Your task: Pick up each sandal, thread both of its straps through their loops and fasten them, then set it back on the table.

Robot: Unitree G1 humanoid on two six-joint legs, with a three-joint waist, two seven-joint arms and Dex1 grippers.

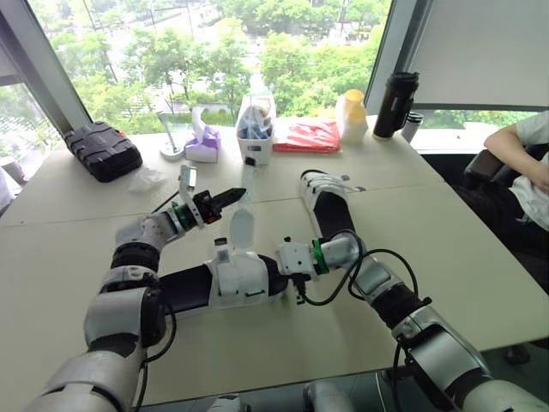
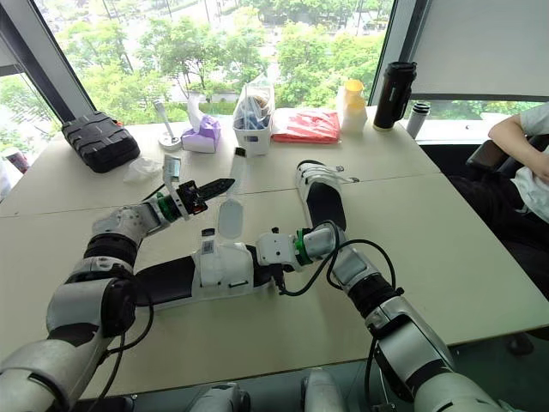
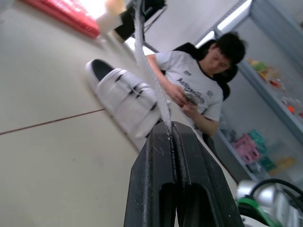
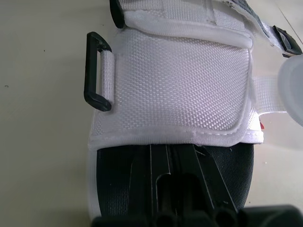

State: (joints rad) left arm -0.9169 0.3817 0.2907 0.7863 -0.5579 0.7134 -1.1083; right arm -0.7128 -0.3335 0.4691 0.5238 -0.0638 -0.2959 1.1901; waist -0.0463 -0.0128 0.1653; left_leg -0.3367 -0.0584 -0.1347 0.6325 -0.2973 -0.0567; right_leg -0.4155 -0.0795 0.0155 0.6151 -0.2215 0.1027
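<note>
near sandal point(image 1: 232, 279), strap point(image 1: 242, 227) raised | beige table point(image 1: 480, 257) | window point(image 1: 214, 51) behind | person point(image 1: 532, 163) right

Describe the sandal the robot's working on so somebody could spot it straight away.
On the beige table, look at the near side, between the robot's arms. The white sandal with a black footbed lies there; unlike the other sandal farther back, one strap is lifted up, pinched in the left hand.

The right gripper point(image 4: 170, 149), its fingers pressed together, lay on the dark footbed of the sandal point(image 4: 116, 172), tips meeting the white mesh strap point(image 4: 180, 85). A black loop point(image 4: 97, 71) rested over the tabletop point(image 4: 42, 118).
</note>
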